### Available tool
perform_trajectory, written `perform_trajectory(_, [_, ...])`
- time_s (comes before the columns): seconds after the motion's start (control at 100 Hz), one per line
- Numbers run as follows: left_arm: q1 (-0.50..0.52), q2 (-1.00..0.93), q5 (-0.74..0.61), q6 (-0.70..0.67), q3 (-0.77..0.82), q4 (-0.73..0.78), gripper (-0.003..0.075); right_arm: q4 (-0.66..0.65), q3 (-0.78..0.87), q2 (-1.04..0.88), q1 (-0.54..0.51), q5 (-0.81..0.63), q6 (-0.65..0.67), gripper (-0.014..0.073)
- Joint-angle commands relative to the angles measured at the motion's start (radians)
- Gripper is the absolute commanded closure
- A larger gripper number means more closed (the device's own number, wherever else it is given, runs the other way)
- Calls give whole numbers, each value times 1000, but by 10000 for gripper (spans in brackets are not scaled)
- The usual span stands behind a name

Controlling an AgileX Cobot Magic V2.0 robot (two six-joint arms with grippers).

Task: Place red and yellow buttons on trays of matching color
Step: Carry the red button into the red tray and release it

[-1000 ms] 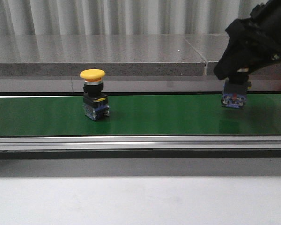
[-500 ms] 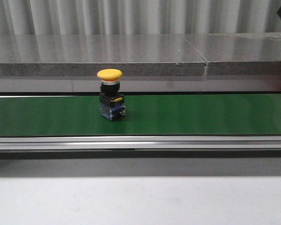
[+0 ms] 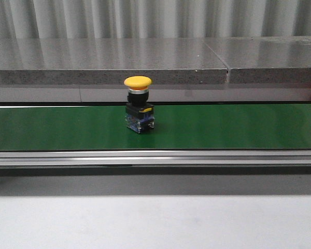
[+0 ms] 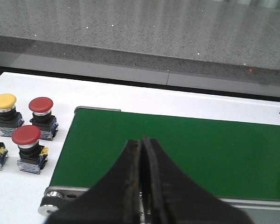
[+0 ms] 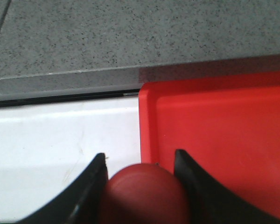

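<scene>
The green conveyor belt (image 3: 223, 127) spans the front view from edge to edge, bare on both sides of a single yellow button (image 3: 139, 111) that stands upright near its middle. No arm shows in that view. No writing or brand mark is legible in any view.

The right wrist view shows the red tray (image 5: 224, 135), its corner and rim meeting the white table (image 5: 60, 140); the tray's floor is open. The right gripper (image 5: 142, 179) clamps a red button (image 5: 147, 193) between its fingers, over the tray's edge.

Only the left wrist view shows the belt's end and the spare buttons (image 4: 28, 123) on the white surface beside it, red and yellow. The left gripper (image 4: 141, 179) hangs above the belt with its fingers pressed together, holding nothing.
</scene>
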Motion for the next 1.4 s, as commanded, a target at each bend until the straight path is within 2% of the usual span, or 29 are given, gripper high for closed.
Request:
perform_trajectory(0.0, [-7,6,-76,1,-27,0,741,41,-62,7,-7,-64,-12,482])
perform_trajectory(0.52, [-7,6,-76,1,-27,0,741,44,-247,261,-7,-55,-12,482])
perform_trajectory(0.71, [-7,6,-78,1,-27,0,741,45,-250,282,-7,-112,-12,482])
perform_trajectory(1.25, [-7,6,-78,1,-27,0,741,50,-250,402,-7,-147,-12,478])
perform_trajectory(1.33, [-7,6,-78,1,-27,0,741,56,-250,410,-7,-147,-12,443])
perform_trajectory(1.39, [-7,6,-78,1,-27,0,741,62,-250,411,-7,-148,-12,370])
